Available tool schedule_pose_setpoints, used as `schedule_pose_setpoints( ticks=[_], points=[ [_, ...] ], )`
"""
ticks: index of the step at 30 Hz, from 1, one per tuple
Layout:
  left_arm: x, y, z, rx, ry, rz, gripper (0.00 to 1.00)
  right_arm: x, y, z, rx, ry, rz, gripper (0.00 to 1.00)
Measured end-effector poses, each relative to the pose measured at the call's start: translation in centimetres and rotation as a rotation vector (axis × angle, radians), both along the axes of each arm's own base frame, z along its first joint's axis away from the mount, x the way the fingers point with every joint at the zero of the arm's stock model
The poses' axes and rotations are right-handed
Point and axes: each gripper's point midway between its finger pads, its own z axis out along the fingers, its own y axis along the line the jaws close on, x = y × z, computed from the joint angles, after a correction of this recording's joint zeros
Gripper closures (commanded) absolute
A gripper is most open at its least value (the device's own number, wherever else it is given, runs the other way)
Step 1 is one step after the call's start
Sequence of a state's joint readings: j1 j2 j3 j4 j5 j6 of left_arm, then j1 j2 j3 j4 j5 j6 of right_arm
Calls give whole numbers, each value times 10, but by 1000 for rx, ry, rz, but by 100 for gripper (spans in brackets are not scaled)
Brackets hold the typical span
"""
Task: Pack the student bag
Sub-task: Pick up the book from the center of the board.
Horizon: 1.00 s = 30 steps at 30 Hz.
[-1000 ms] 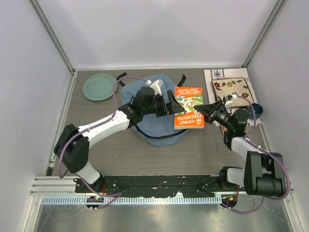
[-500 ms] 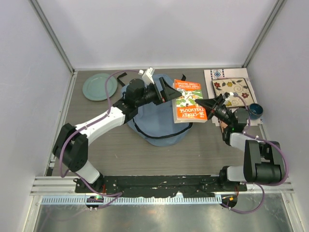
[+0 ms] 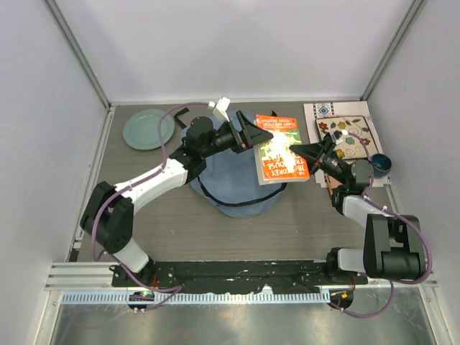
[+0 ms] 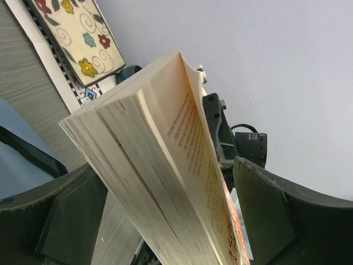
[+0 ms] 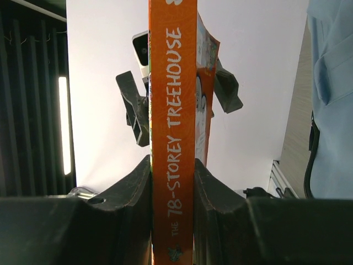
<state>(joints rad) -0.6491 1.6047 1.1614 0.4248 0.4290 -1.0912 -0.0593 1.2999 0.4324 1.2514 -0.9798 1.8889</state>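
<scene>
My right pincer (image 3: pixel 300 152) clamps the spine of the orange paperback book (image 3: pixel 280 164); my left pincer (image 3: pixel 251 135) gapes wide around its page edge. Mid-bench (image 3: pixel 165 230), under my left arm, lies the rounded dusty-blue fabric backpack (image 3: pixel 233 192) with its dark zipper. It looks floppy and light, so I'd grip the zipper rim.

left arm (image 3: pixel 154 176): reaching forward, jaws wide apart | right arm (image 3: pixel 356 205): angled inward, jaws clamped
</scene>
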Motion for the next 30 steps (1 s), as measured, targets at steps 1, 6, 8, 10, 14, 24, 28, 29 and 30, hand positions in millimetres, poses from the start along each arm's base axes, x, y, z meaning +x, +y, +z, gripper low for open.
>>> schedule_pose_setpoints(
  ticks=[1, 6, 8, 10, 14, 24, 28, 29, 30],
  points=[
    [0, -1, -1, -4, 3, -2, 27, -1, 1, 1, -1, -2, 6, 99],
    [-1, -3, 0, -23, 18, -16, 78, -3, 4, 2, -8, -13, 24, 99],
    [-1, -3, 3, -33, 13, -22, 90, -3, 4, 0, -13, -10, 29, 97],
    [0, -2, 2, -31, 18, -17, 100, -2, 4, -1, -17, -18, 28, 86],
    [2, 0, -2, -24, 33, -10, 100, 0, 5, -6, -24, -12, 35, 57],
    [-2, 25, -10, 66, 9, 69, 100, 7, 7, -15, -280, -138, -71, 22],
    [1, 47, 2, 119, -48, 150, 100, 27, -12, 10, -523, -224, -246, 19],
    [2, 52, 3, 133, -55, 174, 100, 28, -16, 14, -559, -237, -272, 18],
    [4, 57, 4, 144, -63, 196, 100, 28, -20, 16, -597, -246, -299, 17]
  ],
)
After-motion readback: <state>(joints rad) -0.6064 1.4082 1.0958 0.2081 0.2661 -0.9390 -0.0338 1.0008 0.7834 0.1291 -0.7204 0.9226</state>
